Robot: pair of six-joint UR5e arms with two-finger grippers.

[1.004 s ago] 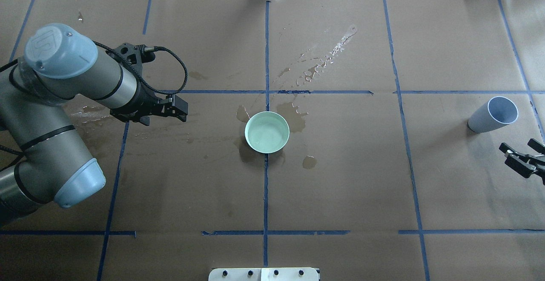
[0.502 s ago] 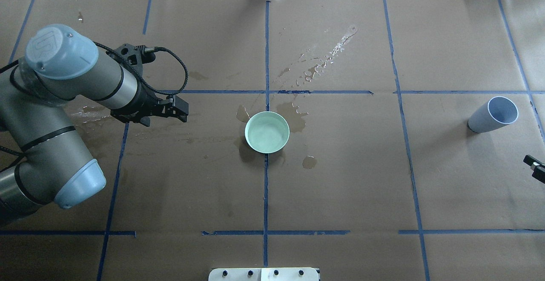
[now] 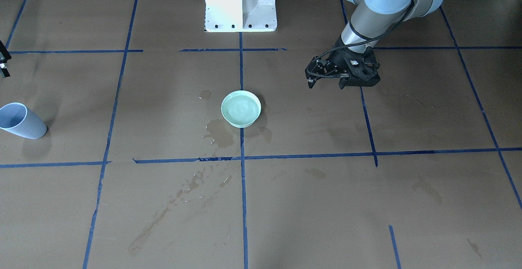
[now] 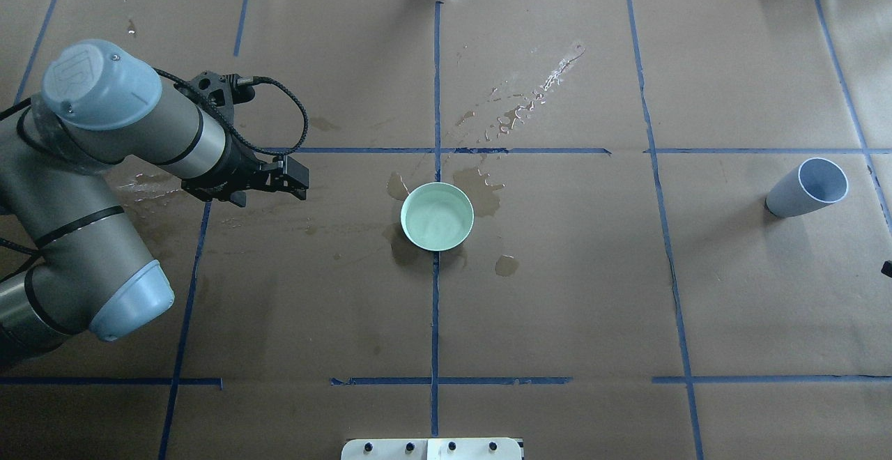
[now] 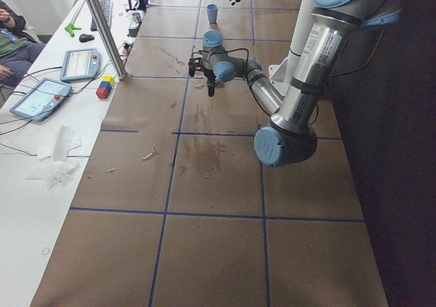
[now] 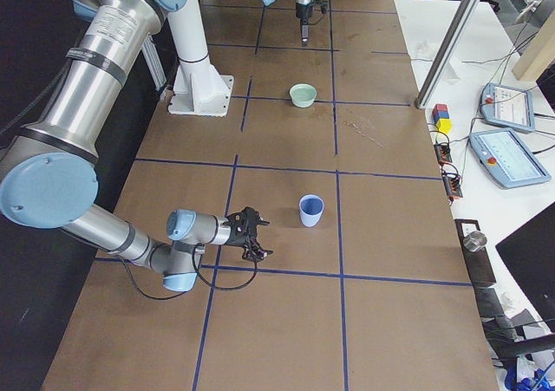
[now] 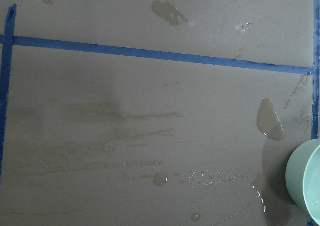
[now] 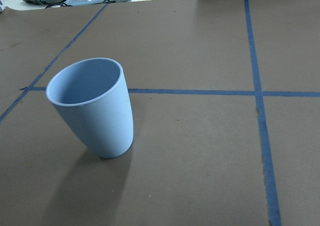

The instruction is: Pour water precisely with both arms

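The water point(image 4: 437, 217) lies in a pale green bowl point(image 3: 240, 109) at the table's middle. The bowl's rim also shows in the left wrist view point(image 7: 305, 181). A light blue cup point(image 4: 808, 188) stands upright and empty at the right, seen close in the right wrist view point(image 8: 95, 108). My right gripper point(image 6: 253, 233) is near the cup and apart from it, with its fingers spread and empty. Only a sliver of it shows at the overhead view's right edge point(image 4: 887, 267). My left gripper point(image 3: 346, 84) points down over bare paper left of the bowl. Its fingers are in view.
Spilled water point(image 4: 536, 94) streaks the brown paper beyond the bowl, with puddles beside it point(image 3: 216, 132). Blue tape lines grid the table. The white pedestal point(image 3: 240, 4) stands at the robot's side. Tablets and coloured blocks point(image 6: 442, 118) lie past the far edge.
My right gripper has drawn back to the right, almost out of the overhead view. The left arm, bowl and cup have stayed put.
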